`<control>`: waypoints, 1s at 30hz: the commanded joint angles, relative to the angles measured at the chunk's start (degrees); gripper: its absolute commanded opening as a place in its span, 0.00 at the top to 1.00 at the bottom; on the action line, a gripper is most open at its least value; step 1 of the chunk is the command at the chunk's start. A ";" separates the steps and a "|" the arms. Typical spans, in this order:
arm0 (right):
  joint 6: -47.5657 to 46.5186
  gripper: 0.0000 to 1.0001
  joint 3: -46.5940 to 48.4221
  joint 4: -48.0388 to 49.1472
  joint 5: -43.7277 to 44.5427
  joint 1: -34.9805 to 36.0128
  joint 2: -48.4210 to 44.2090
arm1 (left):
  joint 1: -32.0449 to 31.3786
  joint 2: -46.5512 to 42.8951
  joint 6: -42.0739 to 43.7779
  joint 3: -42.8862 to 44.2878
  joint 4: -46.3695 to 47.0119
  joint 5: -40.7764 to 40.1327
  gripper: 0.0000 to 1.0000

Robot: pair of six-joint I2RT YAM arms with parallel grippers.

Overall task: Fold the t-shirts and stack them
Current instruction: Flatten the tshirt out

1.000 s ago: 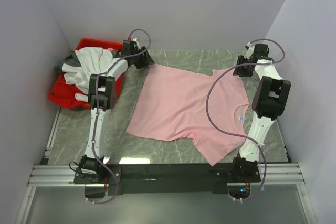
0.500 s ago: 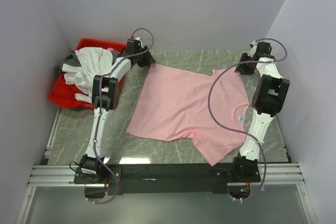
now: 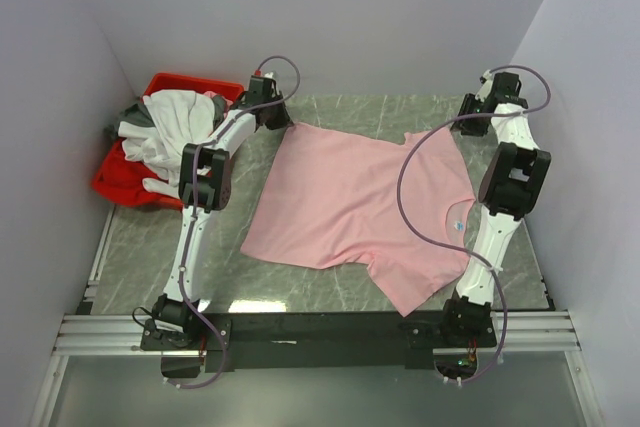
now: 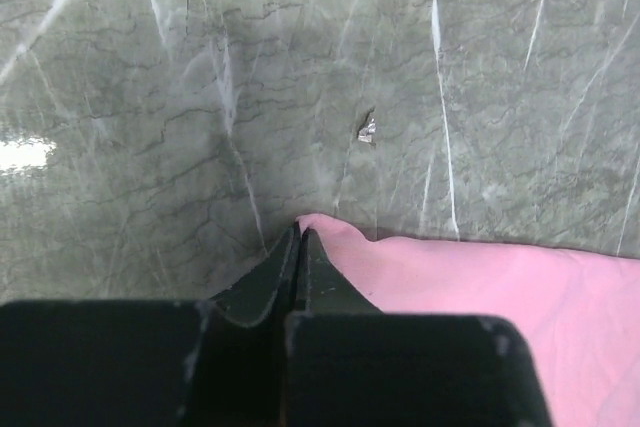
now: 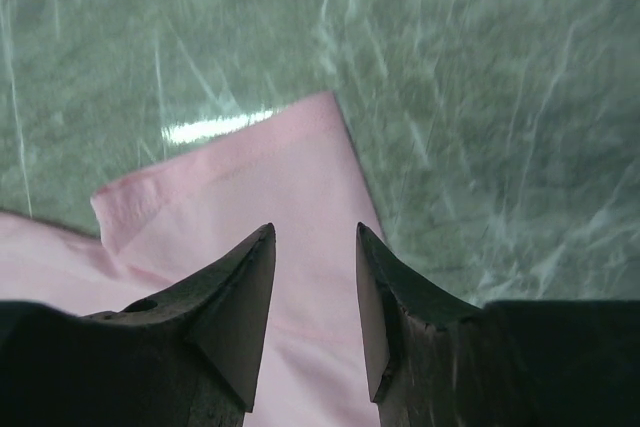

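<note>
Top external. Kim: pink t-shirt lies flat on the middle of the table. Its hem is to the left and its collar to the right, with the blue chest mark facing up.

Ravi: And the others?

Kim: A white and grey heap sits in the red bin at far left, well apart from the pink one. I'd say they're parked there until their turn.

Ravi: Left wrist view. The left gripper has its jaws pressed together, and the far-left hem corner peaks up right at the tips. Looks like a pinch on that corner, low to the stone.

Kim: Why the corner?

Ravi: Probably for control. A corner grip lets the whole far edge follow without bunching.

Kim: Right wrist view. The right gripper has its jaws apart and holds nothing. It hangs over the far-right sleeve, with the sleeve's end showing between and beyond the fingertips.

Ravi: So it mirrors the left, ready to take the other far end?

Kim: My read, yes. With both far ends held, the far edge could be carried toward the near edge as one fold. Folding not yet begun; cloth single-layer.
</note>
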 commanded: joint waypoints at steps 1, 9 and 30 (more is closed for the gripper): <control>-0.22 0.55 6.49 -2.98 1.53 -0.16 2.65 | 0.09 -2.64 1.08 -0.83 -1.01 -2.78 1.00; -1.36 0.55 19.03 -7.46 2.50 0.98 9.85 | 3.16 -8.72 0.11 -8.05 2.34 -3.57 1.00; -7.96 0.56 20.64 -18.98 4.43 5.11 12.67 | 3.87 -13.82 0.81 -16.13 3.39 1.00 1.00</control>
